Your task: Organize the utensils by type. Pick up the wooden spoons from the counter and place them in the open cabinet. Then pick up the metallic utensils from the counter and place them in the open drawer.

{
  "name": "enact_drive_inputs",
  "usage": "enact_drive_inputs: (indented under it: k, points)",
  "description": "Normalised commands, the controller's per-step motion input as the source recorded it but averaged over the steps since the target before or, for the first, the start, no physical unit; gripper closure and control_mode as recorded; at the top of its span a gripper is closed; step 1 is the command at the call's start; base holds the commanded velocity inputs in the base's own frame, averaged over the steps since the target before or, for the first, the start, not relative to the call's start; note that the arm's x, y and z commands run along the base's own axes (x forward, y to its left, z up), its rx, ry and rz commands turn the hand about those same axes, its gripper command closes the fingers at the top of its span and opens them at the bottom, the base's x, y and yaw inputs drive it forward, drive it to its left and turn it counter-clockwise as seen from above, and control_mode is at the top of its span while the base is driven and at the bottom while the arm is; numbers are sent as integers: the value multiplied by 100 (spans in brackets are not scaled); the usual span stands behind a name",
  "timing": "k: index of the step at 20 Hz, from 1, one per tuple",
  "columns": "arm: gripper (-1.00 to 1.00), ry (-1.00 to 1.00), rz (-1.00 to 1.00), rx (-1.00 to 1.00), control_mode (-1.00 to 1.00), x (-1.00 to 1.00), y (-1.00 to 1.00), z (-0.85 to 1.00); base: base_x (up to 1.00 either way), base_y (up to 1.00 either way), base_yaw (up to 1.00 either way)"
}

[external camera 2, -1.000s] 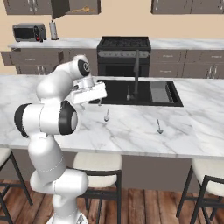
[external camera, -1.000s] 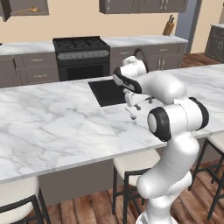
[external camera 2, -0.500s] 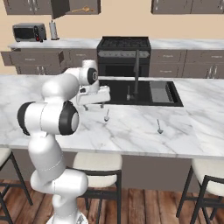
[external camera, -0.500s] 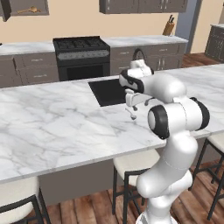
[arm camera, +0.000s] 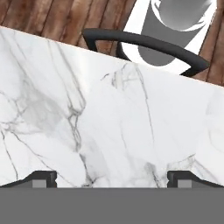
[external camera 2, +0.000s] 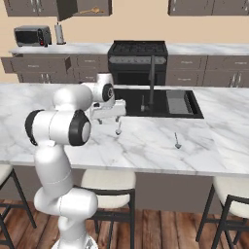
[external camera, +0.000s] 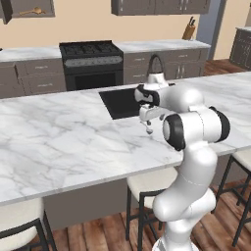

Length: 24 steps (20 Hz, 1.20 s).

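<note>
My gripper [external camera 2: 108, 118] hangs open just above the white marble counter [external camera 2: 146, 146], close to the left of a slim metal spoon [external camera 2: 118, 130] that lies on the slab. In the left base view that spoon [external camera: 149, 129] lies just below the gripper [external camera: 147, 117]. A second metal spoon [external camera 2: 177, 143] lies further right, near the sink's front. The wooden spoon [external camera 2: 92, 10] rests on the shelf of the open wall cabinet [external camera 2: 68, 8] at the back. The open drawer [external camera 2: 36, 63] juts out under the back counter. In the hand view my fingertips [arm camera: 41, 177] stand wide apart over bare marble.
A black sink [external camera 2: 160, 102] with a tall faucet [external camera 2: 151, 80] is set into the counter behind the gripper. A stove [external camera 2: 138, 48] and a toaster oven [external camera 2: 31, 35] stand along the back wall. Stools [external camera 2: 107, 182] line the counter's near edge.
The hand has slid a little to the right along the counter, closer to the near metal spoon. Its jaws stay open and both spoons lie where they were.
</note>
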Motion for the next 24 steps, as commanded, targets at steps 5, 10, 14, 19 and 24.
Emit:
enact_drive_inputs:
  k: [5, 10, 14, 19, 24]
  points:
    - [-100, -1, -14, 0, -100, 43, 0, -34, 0, 0, 0]
    - [-100, -2, -14, 0, -100, 43, 0, -30, 0, 0, 0]
    - [-100, -7, -13, 0, -100, 29, 0, -38, 0, 0, 0]
    - [-100, -3, -7, 0, -100, 42, 0, -29, 0, 0, 0]
    - [-100, 0, 0, 0, -100, 32, 0, -39, 0, 0, 0]
